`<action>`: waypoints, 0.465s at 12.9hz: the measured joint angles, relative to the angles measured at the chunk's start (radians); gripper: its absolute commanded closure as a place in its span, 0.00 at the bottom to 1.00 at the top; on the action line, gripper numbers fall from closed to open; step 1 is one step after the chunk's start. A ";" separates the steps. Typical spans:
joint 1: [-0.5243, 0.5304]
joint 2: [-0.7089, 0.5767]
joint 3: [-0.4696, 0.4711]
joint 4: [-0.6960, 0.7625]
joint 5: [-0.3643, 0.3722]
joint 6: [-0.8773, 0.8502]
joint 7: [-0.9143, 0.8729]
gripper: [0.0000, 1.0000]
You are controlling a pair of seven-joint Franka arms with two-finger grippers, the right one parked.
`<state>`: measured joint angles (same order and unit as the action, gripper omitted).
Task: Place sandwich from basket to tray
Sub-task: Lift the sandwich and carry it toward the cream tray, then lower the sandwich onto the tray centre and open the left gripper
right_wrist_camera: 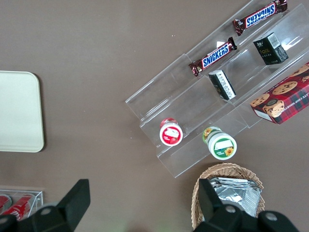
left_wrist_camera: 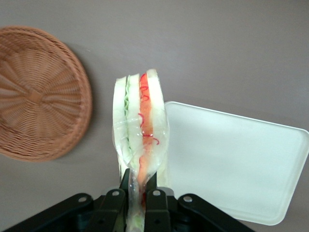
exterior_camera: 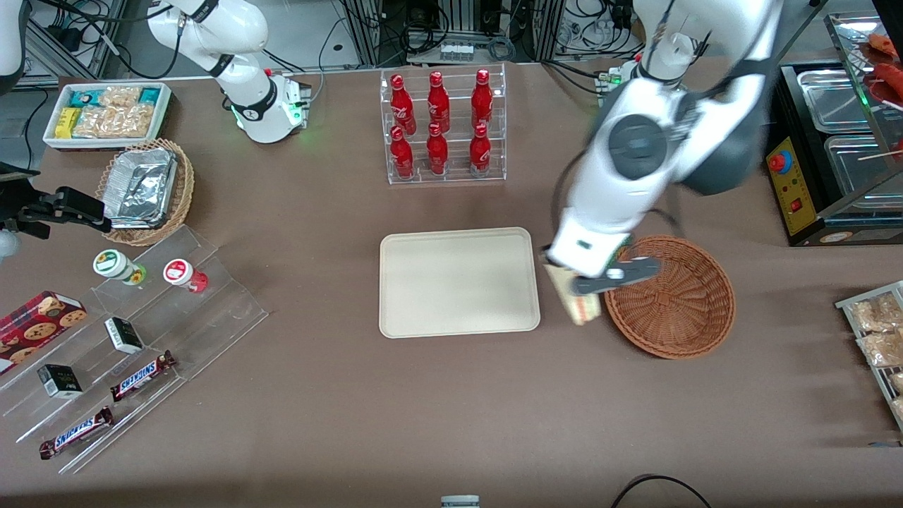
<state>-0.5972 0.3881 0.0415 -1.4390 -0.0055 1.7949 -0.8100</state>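
My left gripper (exterior_camera: 575, 286) is shut on the sandwich (exterior_camera: 580, 305), a wrapped wedge of pale bread with red and green filling (left_wrist_camera: 140, 130). It holds the sandwich in the air over the gap between the tray and the basket. The reddish-brown wicker basket (exterior_camera: 670, 296) is empty and lies toward the working arm's end; it also shows in the left wrist view (left_wrist_camera: 36, 92). The cream tray (exterior_camera: 458, 282) is bare and lies beside the gripper, toward the parked arm's end; it shows too in the left wrist view (left_wrist_camera: 231, 164). The fingertips (left_wrist_camera: 154, 195) pinch the sandwich's wrapped end.
A clear rack of red bottles (exterior_camera: 441, 127) stands farther from the front camera than the tray. A lighter basket with foil (exterior_camera: 144, 190), a white snack bin (exterior_camera: 106, 113) and acrylic steps with snacks (exterior_camera: 127, 339) lie toward the parked arm's end. A wire rack of packets (exterior_camera: 878, 339) lies toward the working arm's end.
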 measured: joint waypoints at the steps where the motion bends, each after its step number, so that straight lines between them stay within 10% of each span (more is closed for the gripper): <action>1: -0.035 0.048 0.000 0.041 0.000 0.001 -0.032 1.00; 6: -0.157 0.206 0.001 0.111 0.001 0.138 -0.114 1.00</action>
<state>-0.7540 0.5945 0.0421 -1.3282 -0.0045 1.9326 -0.9243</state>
